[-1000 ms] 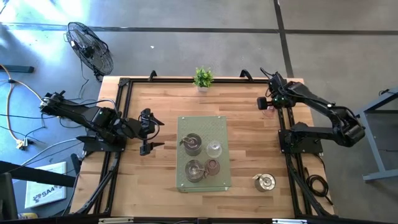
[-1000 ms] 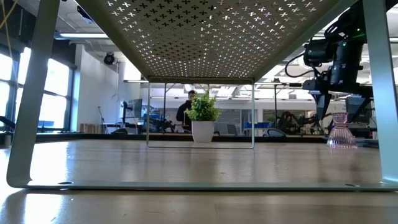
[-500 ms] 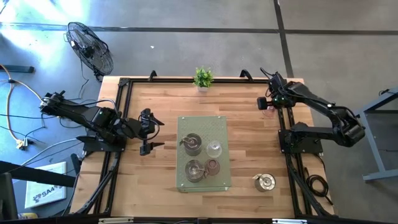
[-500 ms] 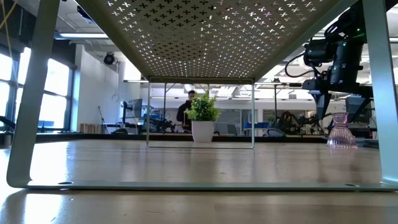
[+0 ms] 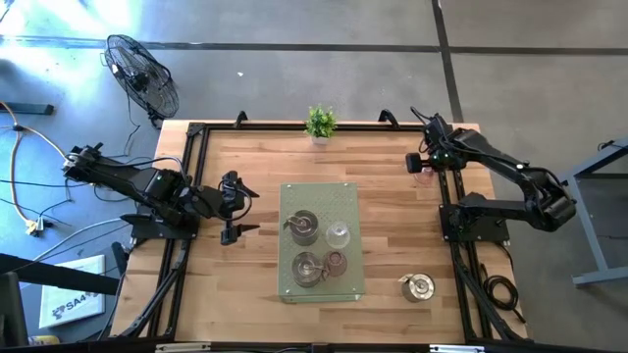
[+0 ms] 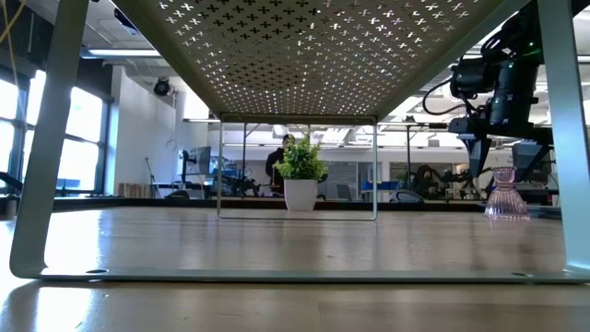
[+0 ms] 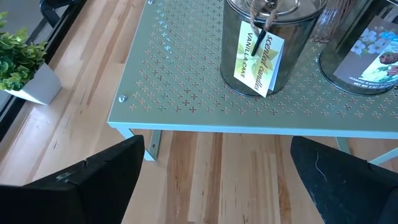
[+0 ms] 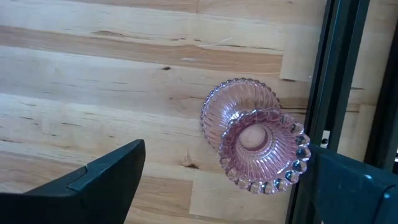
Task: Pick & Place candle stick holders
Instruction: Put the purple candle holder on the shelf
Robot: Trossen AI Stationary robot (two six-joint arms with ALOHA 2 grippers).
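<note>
Left gripper [image 5: 235,208]: released, fingers spread wide and holding nothing; it hangs over bare wood at the table's left side, just beside the left edge of the perforated tray [image 5: 345,192]

Left wrist view: the tray's near corner [image 7: 186,93] fills the picture past the two dark fingers, with a silver holder [image 7: 264,37] (its tag reads "scented candles, vanilla cake") standing on it, apart from the fingers

Tray contents: two silver holders [image 5: 302,227] [image 5: 308,267], a clear glass cup [image 5: 338,234] and a pink glass cup [image 5: 337,262], set close together on the tray's middle and near half; all well apart from either gripper

Plant [image 5: 320,123]: small green potted plant at the far edge of the table, centre, clear of the tray

Lone silver holder [image 5: 417,286]: stands on the wood to the right of the tray's near corner, near the right frame rail [image 5: 461,265]

Right gripper [image 5: 429,157]: released, gripping nothing; it hovers at the far right corner, directly above the pink holder [image 8: 255,142]

Pink holder: ribbed, beaded rim, upright on the wood between the spread fingers as seen from the right wrist, not touched by them; in the low view it [image 6: 505,195] stands below the gripper with a gap above it

Edges: the pink holder sits just beside the dark rail [image 8: 323,87] on the table's right side

Open room: bare wood lies between tray and right rail, and between tray and plant
</note>
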